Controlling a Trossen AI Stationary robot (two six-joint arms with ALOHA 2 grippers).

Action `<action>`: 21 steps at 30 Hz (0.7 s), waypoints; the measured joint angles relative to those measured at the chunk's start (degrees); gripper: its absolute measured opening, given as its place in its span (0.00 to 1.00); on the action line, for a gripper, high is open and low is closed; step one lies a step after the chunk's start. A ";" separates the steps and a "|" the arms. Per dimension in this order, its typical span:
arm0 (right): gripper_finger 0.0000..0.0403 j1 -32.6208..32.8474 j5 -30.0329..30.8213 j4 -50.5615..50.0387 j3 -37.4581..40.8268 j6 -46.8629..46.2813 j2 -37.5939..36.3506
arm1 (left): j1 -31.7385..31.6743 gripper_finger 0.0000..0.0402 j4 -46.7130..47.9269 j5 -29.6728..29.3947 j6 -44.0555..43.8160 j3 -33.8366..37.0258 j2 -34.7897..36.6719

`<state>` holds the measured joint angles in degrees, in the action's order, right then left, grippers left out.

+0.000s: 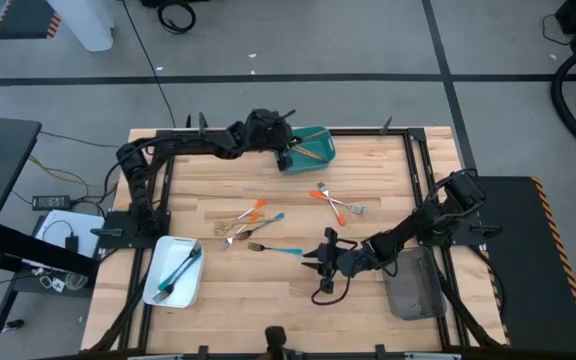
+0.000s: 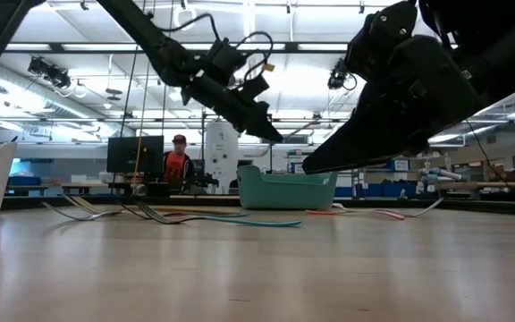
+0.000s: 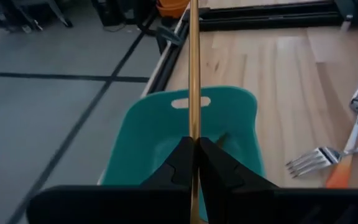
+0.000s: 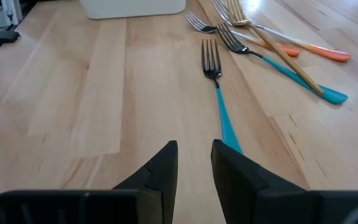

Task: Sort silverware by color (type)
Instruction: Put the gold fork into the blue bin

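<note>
My left gripper (image 1: pixel 286 152) hangs over the teal tray (image 1: pixel 320 140) at the table's far side, shut on a slim gold piece of silverware (image 3: pixel 193 74). My right gripper (image 4: pixel 194 149) is open and hovers just off the table near the near edge. It points along a blue-handled fork (image 4: pixel 217 93) that lies flat in front of it and touches nothing. More forks, gold, blue and orange-handled, lie in a cluster (image 1: pixel 246 222) mid-table. Two orange-handled pieces (image 1: pixel 334 201) lie to its right. My left gripper pinches the gold piece's thin shaft (image 3: pixel 193 127) between its two fingers. The shaft runs along the fingers and sticks out straight ahead of them. The piece is held above the teal tray's floor (image 3: pixel 160 137), tilted; which end the fingers have is hidden by the gripper.
A white tray (image 1: pixel 158 285) with blue-handled pieces sits at the near left corner. A grey tray (image 1: pixel 413 288) lies by the near right edge under the right arm. Bare wood lies between the cluster and the near edge. A person stands far off in the room (image 2: pixel 178 161).
</note>
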<state>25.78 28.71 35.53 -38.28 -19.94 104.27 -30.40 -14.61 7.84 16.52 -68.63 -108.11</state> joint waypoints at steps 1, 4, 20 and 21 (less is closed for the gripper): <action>0.26 0.11 0.00 0.04 0.00 0.00 0.00 | -0.50 0.05 -0.88 0.72 -1.34 0.01 -0.59; 0.26 0.61 0.02 0.23 0.00 -0.04 0.00 | -2.22 0.05 -1.88 3.82 -4.28 0.01 -1.85; 0.26 0.90 0.30 0.82 0.00 -1.53 0.00 | -4.84 0.05 -7.28 13.41 -6.91 0.03 -7.42; 0.26 0.90 0.31 0.83 0.00 -1.53 0.00 | -4.84 0.05 -7.26 13.43 -6.96 0.03 -7.42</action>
<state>26.68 29.02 36.36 -38.28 -21.47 104.27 -35.24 -21.87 21.28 9.56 -68.60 -115.52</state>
